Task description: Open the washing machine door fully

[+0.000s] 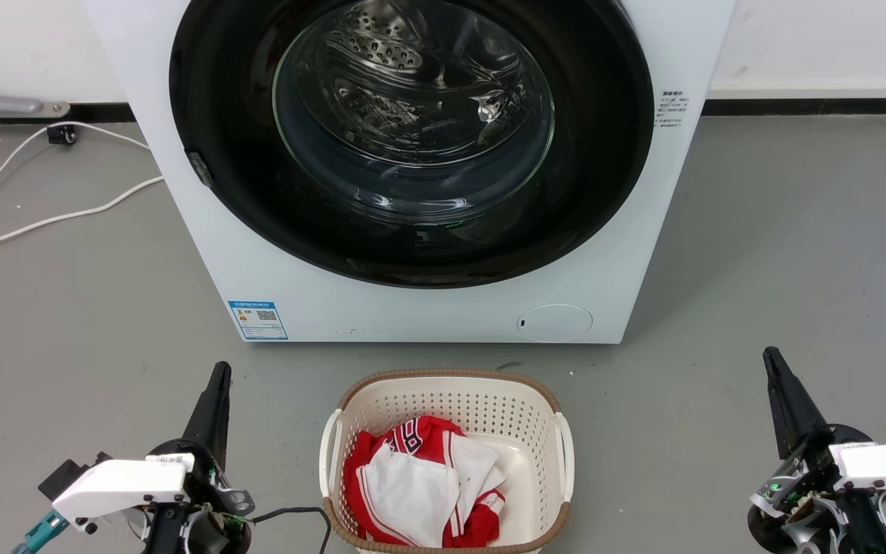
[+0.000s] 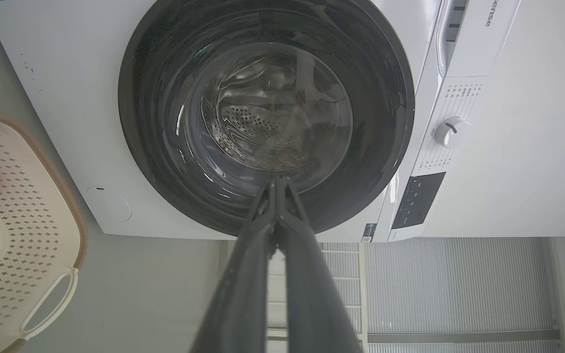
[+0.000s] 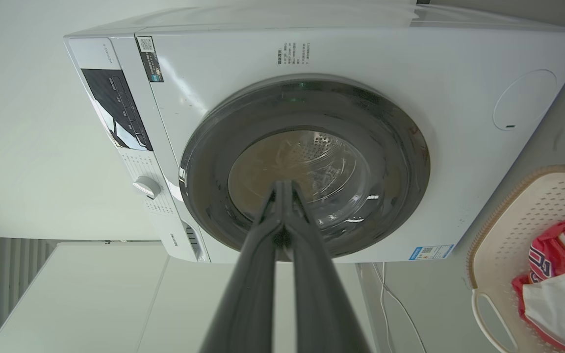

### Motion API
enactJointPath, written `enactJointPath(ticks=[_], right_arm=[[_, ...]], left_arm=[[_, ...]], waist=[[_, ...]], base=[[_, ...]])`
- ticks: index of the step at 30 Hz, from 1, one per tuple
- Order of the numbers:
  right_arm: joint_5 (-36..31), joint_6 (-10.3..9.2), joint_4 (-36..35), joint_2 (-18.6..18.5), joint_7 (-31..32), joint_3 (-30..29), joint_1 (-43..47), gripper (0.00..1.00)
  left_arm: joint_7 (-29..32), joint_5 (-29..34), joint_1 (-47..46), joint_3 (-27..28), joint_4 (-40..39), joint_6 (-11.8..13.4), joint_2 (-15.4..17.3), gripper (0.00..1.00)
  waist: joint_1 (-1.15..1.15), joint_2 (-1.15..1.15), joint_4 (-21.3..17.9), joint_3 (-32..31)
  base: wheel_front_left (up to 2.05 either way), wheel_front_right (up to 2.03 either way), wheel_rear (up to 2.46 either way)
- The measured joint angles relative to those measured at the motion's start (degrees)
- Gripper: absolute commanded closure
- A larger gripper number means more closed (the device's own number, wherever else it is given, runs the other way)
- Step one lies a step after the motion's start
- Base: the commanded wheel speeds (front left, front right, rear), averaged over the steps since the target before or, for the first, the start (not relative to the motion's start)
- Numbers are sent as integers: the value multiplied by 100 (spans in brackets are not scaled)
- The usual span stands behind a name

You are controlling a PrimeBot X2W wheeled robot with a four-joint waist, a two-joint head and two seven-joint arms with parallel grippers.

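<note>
Glossy black, the washing machine door (image 1: 412, 254) is seen shut flush against the front of the white washing machine (image 1: 428, 315) and covers most of it. The perforated steel drum (image 1: 378, 46) is visible through the door's clear domed glass.

The letters "sense" are read on the brand lettering (image 2: 493, 12) of the top panel, with the start cut off. A white dial (image 2: 451, 132) and a dark control panel (image 2: 417, 198) are noted beside it. A blue label (image 1: 258, 319) with a QR code is stuck at the lower left of the front, and a sticker of black print (image 1: 674, 108) sits right of the door; both are too small to read. A round white flap (image 1: 554, 323) is set low on the right.

A cream perforated laundry basket (image 1: 443, 375) with a brown rim is placed on the grey floor (image 1: 758, 254) just before the machine. A red-and-white jersey (image 1: 412, 477) is bunched inside it. A white cable (image 1: 51, 219) is trailed over the floor at the left. A white wall with black skirting (image 1: 797, 106) is seen behind.

The left gripper (image 1: 220, 373) and the right gripper (image 1: 772, 358) are held low on either side of the basket, well apart from the door. Both sets of jaws are pressed together with nothing held.
</note>
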Motion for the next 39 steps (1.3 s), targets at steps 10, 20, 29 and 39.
enactJointPath(ticks=[10, 20, 29, 39], right_arm=[[-4, 0, 12, 9, 4, -12, 9, 0], [-64, 0, -15, 37, -240, 196, 222, 0], [-748, -1, -208, 40, -472, 263, 229, 0], [-2324, -1, -657, 45, -692, 263, 235, 0]], left_arm=[[0, -1, 5, -1, 14, 0, -3, 0], [-249, 90, 165, -230, -34, 7, -26, 0], [-479, 630, 165, -230, -391, 7, -25, 0], [-720, 1824, 155, -209, -804, 7, -23, 0]], waist=[[0, 0, 0, 0], [0, 0, 1, 2], [0, 0, 19, 3], [0, 0, 45, 8]], base=[[0, 0, 0], [0, 0, 0], [0, 0, 0], [0, 0, 0]])
